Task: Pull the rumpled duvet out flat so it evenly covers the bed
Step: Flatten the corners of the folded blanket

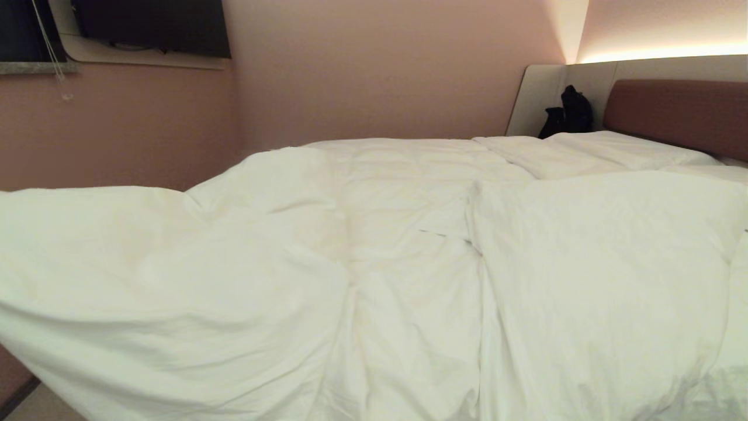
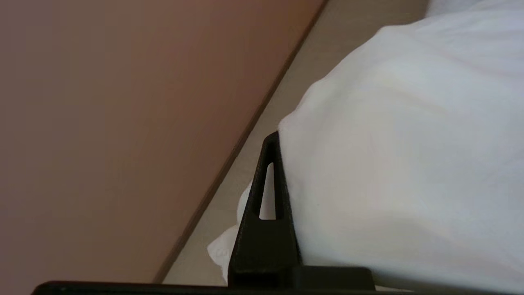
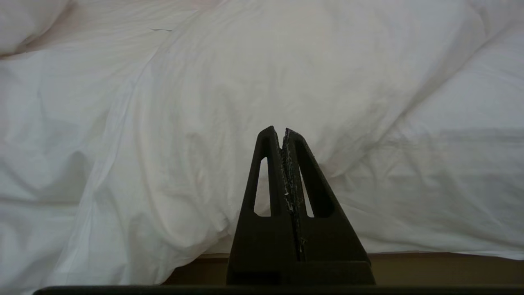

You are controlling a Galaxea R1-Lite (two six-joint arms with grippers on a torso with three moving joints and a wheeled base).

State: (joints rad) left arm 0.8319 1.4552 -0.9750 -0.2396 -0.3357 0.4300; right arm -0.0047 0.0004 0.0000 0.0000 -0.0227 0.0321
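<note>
White cotton: the duvet (image 1: 362, 257) fills most of the head view, puffy and creased, with a deep fold running down its middle and a raised billow at its left end.
Left edge: that billow overhangs the side of the bed (image 1: 678, 111), above a strip of floor (image 1: 35, 406) and the pink wall (image 1: 117, 128).
Left gripper (image 2: 282, 141): seen only in its wrist view, clenched on a bunched fold of the duvet; one black finger (image 2: 266, 213) shows, the other is hidden under the cloth, which swells out past the tip.
Below that grip: beige floor and a dark skirting line against the brown-pink wall.
Upper left of the room: a dark screen (image 1: 152, 26) is mounted on the wall.
Centre: the duvet reaches back toward the far wall, flatter there.
Right gripper (image 3: 283, 132): out of the head view; its two black fingers are pressed together with nothing between them, pointing at the duvet, which hangs over the bed's near edge.
Right rear: two flat white pillows (image 1: 596, 153) lie at the brown headboard (image 1: 678, 111).
Corner: a black object (image 1: 568, 112) leans against the pale panel (image 1: 537, 96) beside the headboard.
</note>
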